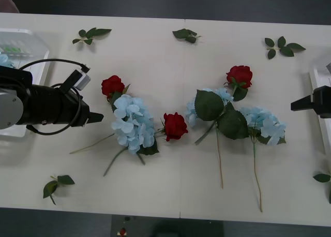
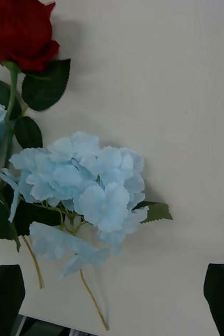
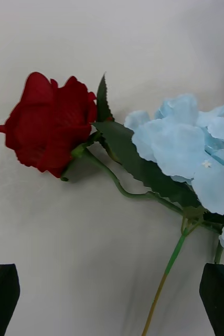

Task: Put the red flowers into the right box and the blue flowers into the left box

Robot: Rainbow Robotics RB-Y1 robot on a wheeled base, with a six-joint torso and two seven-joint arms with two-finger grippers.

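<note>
Now left gripper (image 1: 98,118) hovers open beside red flowers (image 1: 113,85) — empty.

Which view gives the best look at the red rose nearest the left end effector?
The left wrist view: the rose is large there, bloom, leaves and curving stem all clear beside a blue hydrangea. The front view shows it small, just ahead of the left end effector. The right wrist view shows a different rose.

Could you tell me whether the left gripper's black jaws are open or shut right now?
Open. The left gripper shows its jaws at opposite corners, holding nothing, above the artificial red rose.
</note>
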